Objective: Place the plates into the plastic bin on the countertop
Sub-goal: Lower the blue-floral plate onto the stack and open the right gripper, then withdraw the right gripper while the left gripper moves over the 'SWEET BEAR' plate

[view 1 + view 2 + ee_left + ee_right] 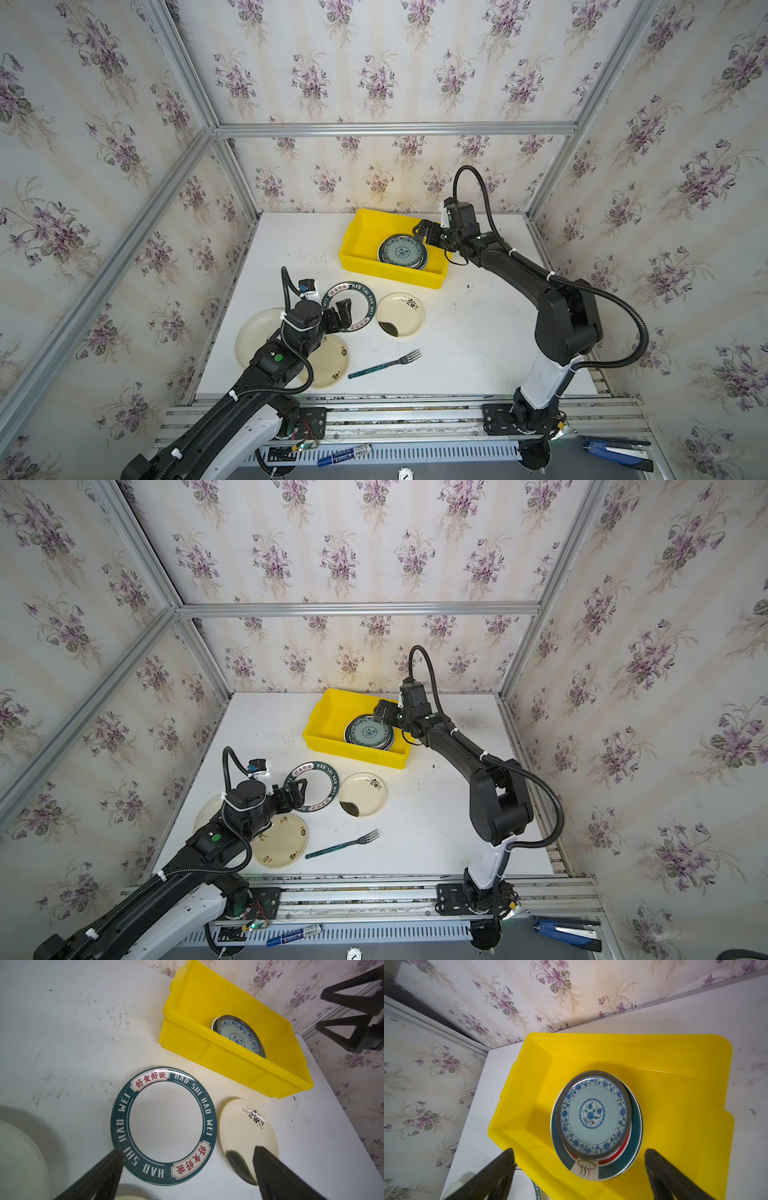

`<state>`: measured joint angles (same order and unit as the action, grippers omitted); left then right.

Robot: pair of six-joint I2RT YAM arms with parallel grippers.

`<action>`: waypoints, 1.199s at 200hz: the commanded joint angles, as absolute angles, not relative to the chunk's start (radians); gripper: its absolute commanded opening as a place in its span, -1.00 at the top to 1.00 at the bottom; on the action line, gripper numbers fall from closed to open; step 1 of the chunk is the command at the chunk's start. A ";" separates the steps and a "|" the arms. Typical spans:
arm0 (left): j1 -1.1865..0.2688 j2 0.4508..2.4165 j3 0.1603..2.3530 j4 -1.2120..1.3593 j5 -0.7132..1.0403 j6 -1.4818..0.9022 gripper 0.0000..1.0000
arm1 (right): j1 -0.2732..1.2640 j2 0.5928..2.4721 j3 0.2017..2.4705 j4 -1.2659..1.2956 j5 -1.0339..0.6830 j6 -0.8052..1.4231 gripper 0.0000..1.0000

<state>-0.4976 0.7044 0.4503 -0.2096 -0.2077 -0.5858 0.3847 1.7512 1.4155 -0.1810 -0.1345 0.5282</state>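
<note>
Cream and teal plates lie out near the front of the counter [478, 332], a yellow bin with a stack sits at the back, and both grippers are empty.

Nearest is a fork [384, 365], not a task item, beside the spotted cream plate [328, 368], which lies half under the left arm; the plain cream plate [253, 332] is next to it. The left gripper [188, 1148], jaws spread wide and holding nothing, hovers over the near rim of the teal-rimmed plate [164, 1126], probably to pinch that rim because the plate lies flat. The smeared cream plate [401, 313] sits just beside it. Further back is the plastic bin [361, 232]: the blue-patterned plate [592, 1114] tops a stack near the middle. The right gripper [579, 1150] hangs over the stack's edge, fully open and empty, which reads as a drop-off pose.
</note>
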 commanded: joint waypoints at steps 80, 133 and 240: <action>-0.495 0.565 0.537 -0.829 -0.331 -0.876 -0.99 | 0.495 1.333 0.981 0.021 -0.086 0.473 -0.99; -0.495 0.579 0.531 -0.931 -0.363 -0.992 -0.99 | 0.515 1.245 0.851 0.076 -0.166 0.532 -0.98; -0.488 0.520 0.382 -0.959 -0.399 -1.285 -0.99 | 0.515 1.083 0.755 -0.015 -0.146 0.479 -0.97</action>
